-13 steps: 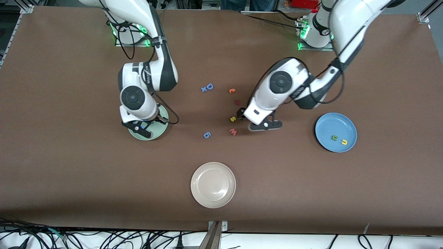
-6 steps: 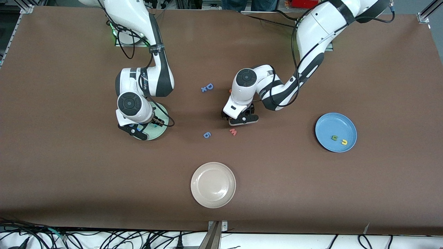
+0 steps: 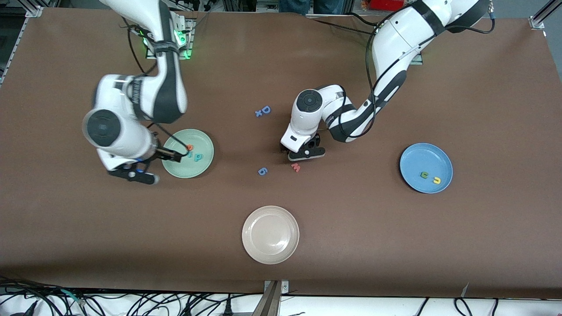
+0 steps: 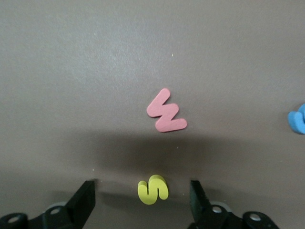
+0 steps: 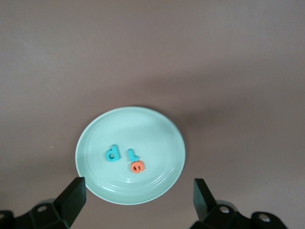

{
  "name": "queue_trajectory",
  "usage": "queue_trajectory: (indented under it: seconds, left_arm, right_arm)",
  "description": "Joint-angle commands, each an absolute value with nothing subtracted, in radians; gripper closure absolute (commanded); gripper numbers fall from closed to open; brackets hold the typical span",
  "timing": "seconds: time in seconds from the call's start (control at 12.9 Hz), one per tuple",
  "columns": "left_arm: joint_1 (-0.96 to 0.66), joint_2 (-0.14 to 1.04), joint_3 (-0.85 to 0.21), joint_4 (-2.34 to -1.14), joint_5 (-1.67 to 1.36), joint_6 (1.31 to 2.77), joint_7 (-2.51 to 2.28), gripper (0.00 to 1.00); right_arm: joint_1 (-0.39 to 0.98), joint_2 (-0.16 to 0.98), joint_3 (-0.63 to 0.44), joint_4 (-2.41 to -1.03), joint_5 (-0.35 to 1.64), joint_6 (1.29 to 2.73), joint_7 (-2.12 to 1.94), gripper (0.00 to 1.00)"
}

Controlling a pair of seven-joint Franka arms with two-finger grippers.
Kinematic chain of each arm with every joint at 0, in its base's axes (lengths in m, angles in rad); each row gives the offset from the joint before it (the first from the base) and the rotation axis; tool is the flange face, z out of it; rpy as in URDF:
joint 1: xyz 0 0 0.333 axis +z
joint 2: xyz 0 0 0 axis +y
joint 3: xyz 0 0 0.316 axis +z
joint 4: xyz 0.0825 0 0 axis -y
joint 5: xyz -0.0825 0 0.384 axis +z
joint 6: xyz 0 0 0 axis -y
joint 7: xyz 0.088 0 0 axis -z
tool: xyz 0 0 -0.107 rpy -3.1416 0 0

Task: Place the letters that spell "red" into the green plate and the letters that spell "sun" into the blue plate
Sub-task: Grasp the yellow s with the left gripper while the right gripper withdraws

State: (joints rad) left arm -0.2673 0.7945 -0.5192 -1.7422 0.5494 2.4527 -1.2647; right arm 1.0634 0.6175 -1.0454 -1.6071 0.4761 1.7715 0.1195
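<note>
The green plate (image 3: pixel 194 169) (image 5: pixel 143 129) holds the orange "e" (image 3: pixel 189 148) (image 5: pixel 137 167), the teal "r" (image 5: pixel 131 154) and the teal "d" (image 3: pixel 198 157) (image 5: pixel 112 153). My right gripper (image 3: pixel 131 173) (image 5: pixel 139 191) hangs open and empty over the table just beside that plate, toward the right arm's end. My left gripper (image 3: pixel 305 152) (image 4: pixel 142 191) is low at the table's middle, open, its fingers on either side of the yellow "s" (image 4: pixel 152 189) without touching it. The blue plate (image 3: pixel 421 156) holds the olive "n" (image 3: pixel 424 174) and the yellow "u" (image 3: pixel 436 180).
A pink "w" (image 3: pixel 296 167) (image 4: pixel 166 117) lies close to the left gripper, nearer the front camera. A blue "6" (image 3: pixel 262 171) is beside it. A blue "D" with a small "x" (image 3: pixel 263 110) lies farther back. A beige plate (image 3: pixel 270 235) sits near the front edge.
My right gripper opened, left a teal letter in the green plate and rose away toward the right arm's end. My left gripper moved over the yellow "s", came down around it and narrowed a little.
</note>
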Motion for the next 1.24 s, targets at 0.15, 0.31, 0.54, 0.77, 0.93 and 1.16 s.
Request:
queue_trajectory:
  seconds: [0.15, 0.31, 0.54, 0.77, 0.93, 1.16]
  left_arm:
    - [-0.298, 0.810, -0.500, -1.710, 0.588, 2.448, -1.290, 0.48]
    - [-0.296, 0.807, -0.500, -1.709, 0.588, 2.448, -1.290, 0.60]
    - [-0.298, 0.805, -0.500, -1.709, 0.581, 2.448, -1.290, 0.70]
    - [-0.298, 0.804, -0.500, -1.707, 0.578, 2.447, -1.290, 0.76]
    - [-0.285, 0.795, -0.502, -1.707, 0.577, 2.436, -1.282, 0.77]
    - [-0.189, 0.759, -0.537, -1.707, 0.571, 2.340, -1.214, 0.79]
  right_arm:
    - [1.043, 0.603, -1.161, -1.566, 0.578, 1.712, -0.023, 0.00]
    - [1.048, 0.609, -1.164, -1.523, 0.568, 1.675, -0.020, 0.00]
    - [0.967, 0.522, -1.039, -1.523, 0.472, 1.670, -0.015, 0.00]
    - [0.797, 0.413, -0.797, -1.516, 0.288, 1.700, -0.014, 0.00]
    - [0.657, 0.300, -0.604, -1.517, 0.152, 1.683, -0.021, 0.00]
    - [0.445, 0.223, -0.410, -1.526, 0.077, 1.687, -0.053, 0.00]
